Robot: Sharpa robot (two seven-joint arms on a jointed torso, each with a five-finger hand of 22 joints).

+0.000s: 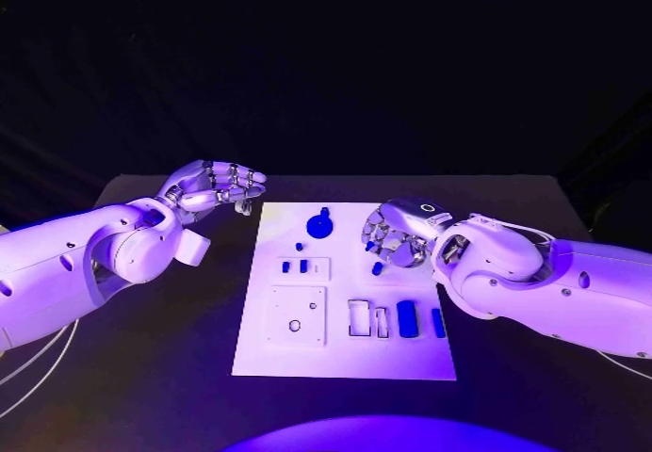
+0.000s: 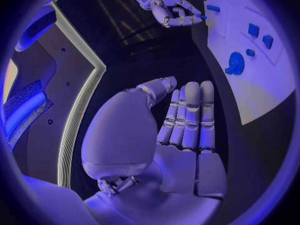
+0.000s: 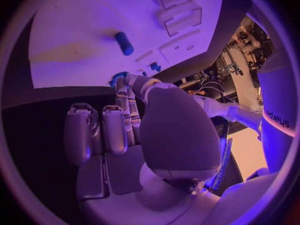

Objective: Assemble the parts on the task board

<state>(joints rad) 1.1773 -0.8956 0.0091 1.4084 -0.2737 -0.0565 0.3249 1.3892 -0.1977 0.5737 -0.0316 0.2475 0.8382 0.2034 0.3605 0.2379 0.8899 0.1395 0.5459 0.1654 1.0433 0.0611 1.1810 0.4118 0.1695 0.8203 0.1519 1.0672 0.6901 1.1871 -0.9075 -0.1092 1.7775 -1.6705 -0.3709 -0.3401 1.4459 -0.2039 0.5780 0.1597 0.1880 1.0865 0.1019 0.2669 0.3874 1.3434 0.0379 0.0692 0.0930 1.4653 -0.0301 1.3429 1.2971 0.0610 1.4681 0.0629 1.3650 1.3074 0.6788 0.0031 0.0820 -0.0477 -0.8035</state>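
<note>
The white task board (image 1: 347, 353) lies in the middle of the black table. My right hand (image 1: 397, 235) hovers over the board's right side, its fingers curled, and pinches a small blue part (image 2: 201, 16) at its fingertips. A blue cylinder (image 1: 378, 268) (image 3: 124, 43) lies on the board just in front of that hand. A round blue part (image 1: 319, 226) (image 2: 235, 63) sits near the board's far edge. Two small blue pieces (image 1: 294, 266) stand in a slot block. My left hand (image 1: 218, 188) (image 2: 187, 120) is off the board's far left corner, holding nothing.
Two long blue parts (image 1: 408, 315) (image 1: 437, 322) lie at the board's near right, beside pale slots (image 1: 360, 317). A white square plate with a hole (image 1: 297, 315) sits at the near left. Bare black table (image 1: 150, 377) surrounds the board.
</note>
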